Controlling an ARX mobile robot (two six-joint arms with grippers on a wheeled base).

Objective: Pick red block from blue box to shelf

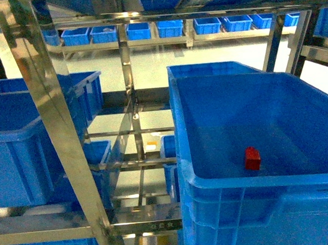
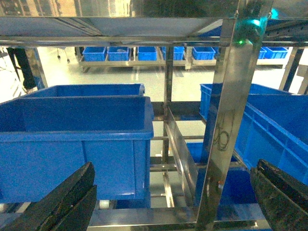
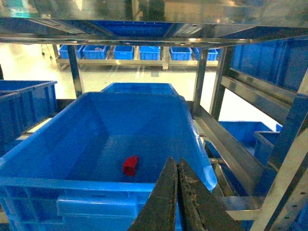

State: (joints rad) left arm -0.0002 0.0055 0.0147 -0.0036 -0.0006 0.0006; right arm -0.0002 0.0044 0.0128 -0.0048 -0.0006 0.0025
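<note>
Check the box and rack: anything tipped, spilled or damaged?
Nothing stands out. The red block sits alone on the blue box floor, and the shelf rails look straight.

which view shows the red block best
The head view: the red block lies unobstructed on the floor of the blue box, seen from above. The right wrist view also shows it, lower and smaller, with the shut right gripper beside it in frame. The left wrist view does not show it.

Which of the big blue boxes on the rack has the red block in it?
The blue box on the right in the head view, nearest the camera; the red block lies on its floor. The left one shows none.
</note>
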